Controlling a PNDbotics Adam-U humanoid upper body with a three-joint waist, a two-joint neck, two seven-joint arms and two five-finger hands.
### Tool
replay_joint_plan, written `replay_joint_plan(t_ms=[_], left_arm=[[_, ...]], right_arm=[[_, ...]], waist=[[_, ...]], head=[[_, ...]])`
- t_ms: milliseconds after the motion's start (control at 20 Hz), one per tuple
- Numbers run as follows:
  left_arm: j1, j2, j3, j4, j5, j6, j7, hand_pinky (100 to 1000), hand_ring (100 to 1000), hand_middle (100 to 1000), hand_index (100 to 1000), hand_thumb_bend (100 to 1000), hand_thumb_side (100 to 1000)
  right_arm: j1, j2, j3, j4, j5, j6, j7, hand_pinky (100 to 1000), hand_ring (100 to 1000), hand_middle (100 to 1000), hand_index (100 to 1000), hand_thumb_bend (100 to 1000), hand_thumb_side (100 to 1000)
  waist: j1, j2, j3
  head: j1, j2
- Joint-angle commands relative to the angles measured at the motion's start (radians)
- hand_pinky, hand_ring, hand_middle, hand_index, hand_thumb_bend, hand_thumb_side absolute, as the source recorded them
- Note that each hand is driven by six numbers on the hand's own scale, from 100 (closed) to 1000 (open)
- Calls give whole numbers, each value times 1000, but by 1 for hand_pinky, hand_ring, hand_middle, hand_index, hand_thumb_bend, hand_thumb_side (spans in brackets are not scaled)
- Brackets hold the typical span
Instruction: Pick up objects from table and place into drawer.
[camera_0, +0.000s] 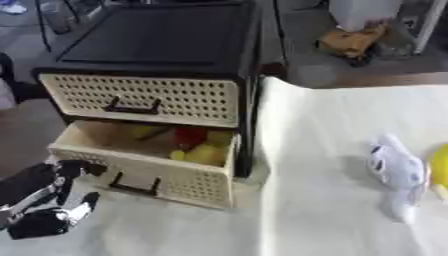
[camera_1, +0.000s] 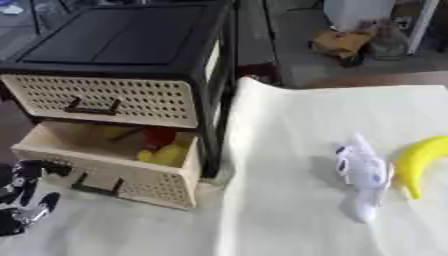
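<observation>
- A black-framed cabinet (camera_0: 157, 35) stands at the far left of the table (camera_0: 341, 165), which is covered in a pale cloth.
- Its upper drawer (camera_0: 144, 97), cream with a perforated front and a dark handle, is closed.
- The lower drawer (camera_0: 149, 172) is pulled out toward the near side, also cream and perforated, with a dark handle on its front.
- Inside the open drawer lie a yellow object (camera_0: 203, 154) at the right, a red object (camera_0: 189, 136) just behind it, and something brownish at the far left that cannot be made out.
- The left hand (camera_0: 54, 200) sits at the near left, just beside the drawer's front left corner; its black-and-silver fingers are relaxed and spread, grasping nothing.
- Whether a fingertip touches the drawer front cannot be told.
- On the right of the table, well apart from the drawer, lies a white-and-blue plush toy (camera_1: 360, 172).
- A yellow banana (camera_1: 416, 161) lies just right of the toy, curving toward the near side.
- The right hand shows in neither view.
</observation>
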Motion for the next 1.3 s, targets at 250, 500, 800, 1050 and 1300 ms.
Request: replay_joint_plan(t_ms=[250,500,800,1050,1300], left_arm=[[-30,51,24,9,41,-41,44,248,342,893,1000,100,825],[-38,60,34,19,49,-42,65,242,338,877,1000,100,818],[-34,66,46,18,30,-19,88,245,345,886,1000,100,807],[-37,70,45,31,34,-12,70,240,343,888,1000,100,827],[-48,83,56,54,44,-6,69,240,341,906,1000,100,817]], right_arm=[[-23,-13,-1,-16,5,0,20,763,878,584,692,408,920],[-25,-13,-1,-16,9,2,27,765,880,583,692,416,918],[-22,-13,-2,-16,15,7,35,766,881,583,693,416,914],[-30,-13,-1,-16,12,5,38,766,881,583,693,419,918],[-36,-16,1,-16,8,1,41,767,881,583,693,421,919]], waist=[[4,-6,-14],[11,2,-25],[17,6,-30],[19,10,-39],[23,16,-53]], head=[[13,-33],[16,-41],[17,-36],[22,-39],[31,-41]])
